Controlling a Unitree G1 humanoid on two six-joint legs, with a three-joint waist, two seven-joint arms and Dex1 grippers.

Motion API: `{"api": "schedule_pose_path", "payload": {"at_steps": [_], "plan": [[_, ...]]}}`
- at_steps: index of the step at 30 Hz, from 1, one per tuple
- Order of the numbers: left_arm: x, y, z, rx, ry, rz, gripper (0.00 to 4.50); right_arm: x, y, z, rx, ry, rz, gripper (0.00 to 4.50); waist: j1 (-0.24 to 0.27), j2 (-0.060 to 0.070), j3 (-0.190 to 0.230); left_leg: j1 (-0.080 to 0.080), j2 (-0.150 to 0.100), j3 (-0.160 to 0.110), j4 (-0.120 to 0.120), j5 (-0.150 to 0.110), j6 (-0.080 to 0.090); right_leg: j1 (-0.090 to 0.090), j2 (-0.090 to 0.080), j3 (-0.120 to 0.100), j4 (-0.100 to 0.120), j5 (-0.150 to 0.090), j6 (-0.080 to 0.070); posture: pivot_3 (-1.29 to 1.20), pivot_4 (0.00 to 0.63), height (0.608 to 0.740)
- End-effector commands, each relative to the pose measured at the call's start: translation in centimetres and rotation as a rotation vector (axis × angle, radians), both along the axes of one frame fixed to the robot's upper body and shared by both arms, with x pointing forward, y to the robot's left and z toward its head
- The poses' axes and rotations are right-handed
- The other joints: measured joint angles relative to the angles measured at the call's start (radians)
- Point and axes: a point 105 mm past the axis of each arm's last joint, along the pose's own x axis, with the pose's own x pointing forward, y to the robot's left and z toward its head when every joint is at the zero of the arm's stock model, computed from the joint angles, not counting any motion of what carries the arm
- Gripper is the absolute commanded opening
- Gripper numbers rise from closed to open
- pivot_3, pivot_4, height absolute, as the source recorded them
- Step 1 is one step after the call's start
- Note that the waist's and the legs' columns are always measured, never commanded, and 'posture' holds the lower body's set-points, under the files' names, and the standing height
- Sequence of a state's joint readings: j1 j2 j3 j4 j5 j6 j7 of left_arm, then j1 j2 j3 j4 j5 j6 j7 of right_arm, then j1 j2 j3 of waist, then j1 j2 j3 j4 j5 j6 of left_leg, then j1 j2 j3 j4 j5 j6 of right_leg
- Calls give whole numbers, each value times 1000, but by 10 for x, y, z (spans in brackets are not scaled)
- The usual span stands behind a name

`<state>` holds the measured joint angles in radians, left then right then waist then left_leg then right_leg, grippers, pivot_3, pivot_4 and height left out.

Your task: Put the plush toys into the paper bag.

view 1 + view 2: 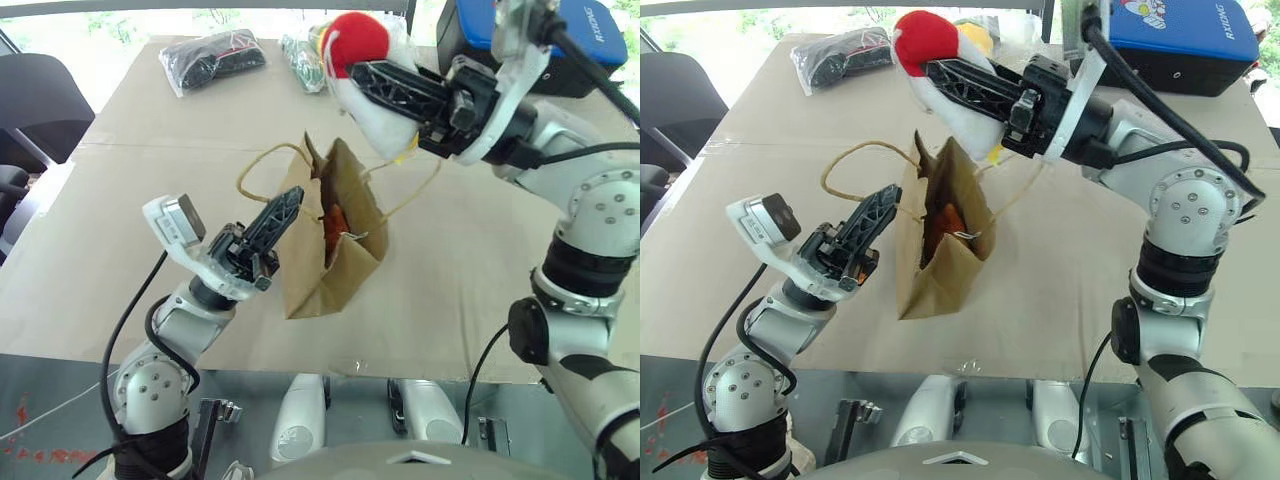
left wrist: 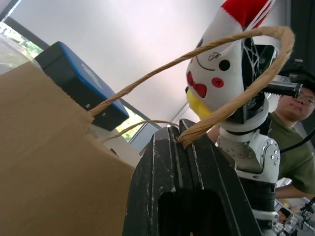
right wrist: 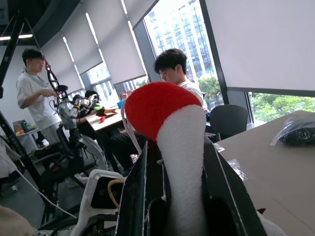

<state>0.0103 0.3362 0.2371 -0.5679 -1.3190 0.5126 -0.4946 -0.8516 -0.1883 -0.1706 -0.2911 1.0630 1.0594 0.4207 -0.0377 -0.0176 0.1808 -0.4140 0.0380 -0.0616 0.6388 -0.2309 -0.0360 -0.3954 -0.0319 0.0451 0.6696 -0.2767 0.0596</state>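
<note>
Left eye view: right gripper [image 1: 345,78] clamps the chicken [image 1: 372,75] above the open bag [image 1: 330,235]. Left gripper [image 1: 290,203] pinches the bag's near handle [image 2: 231,73]. The drumstick [image 1: 334,218] lies inside.

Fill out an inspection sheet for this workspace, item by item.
Surface: table covered in brown paper.
Job's things: paper bag upright, open, orange-brown toy inside; white chicken held above the bag.
Clutter: black items in a clear bag; wrapped green toy; blue box.
Grippers: left gripper shut on the bag's handle; right gripper shut on the chicken.
Cables: black cables along both arms.
Surroundings: people at desks, windows.
</note>
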Motion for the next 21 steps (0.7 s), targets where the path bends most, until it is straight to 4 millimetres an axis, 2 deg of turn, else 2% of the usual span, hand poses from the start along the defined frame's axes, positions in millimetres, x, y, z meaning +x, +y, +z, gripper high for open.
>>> {"api": "schedule_pose_path", "payload": {"at_steps": [1,5,9,15,16,17,19,21], "plan": [[-7,2,12,-14,-55,21,0,6,9,-18,12,91,-36,18,-1,0,0,0,0,0,0,0,0,0,0,0,0,0,0,0,150,740],[-9,3,8,-17,-44,34,0,17,19,-45,-1,210,-71,18,-2,0,0,-1,0,1,0,0,0,-1,0,1,1,0,0,0,150,740],[-12,6,4,-19,-33,58,0,16,31,-60,-28,253,-74,18,-4,0,0,0,0,0,0,0,0,-1,1,0,2,0,0,0,150,740],[-15,11,4,-44,-22,96,0,13,34,-78,-106,259,-67,18,-2,0,0,0,0,1,0,0,0,-1,0,1,2,0,0,0,150,740],[-15,13,4,-47,-20,105,0,11,33,-80,-122,255,-57,846,-2,0,0,0,0,1,1,0,0,-1,0,1,2,0,0,0,150,740],[-15,14,4,-52,-19,114,0,11,32,-81,-139,248,-59,1143,-3,0,0,0,0,1,1,0,0,-1,0,1,2,0,0,0,150,740],[-15,18,4,-60,-17,130,0,9,30,-82,-174,226,-53,2235,-3,0,0,0,0,1,1,0,0,-1,1,1,2,0,0,0,150,740],[-16,20,4,-61,-17,137,0,5,27,-78,-205,187,-38,2986,-3,0,0,0,0,0,1,0,0,-1,1,1,2,0,0,0,150,740]]}}
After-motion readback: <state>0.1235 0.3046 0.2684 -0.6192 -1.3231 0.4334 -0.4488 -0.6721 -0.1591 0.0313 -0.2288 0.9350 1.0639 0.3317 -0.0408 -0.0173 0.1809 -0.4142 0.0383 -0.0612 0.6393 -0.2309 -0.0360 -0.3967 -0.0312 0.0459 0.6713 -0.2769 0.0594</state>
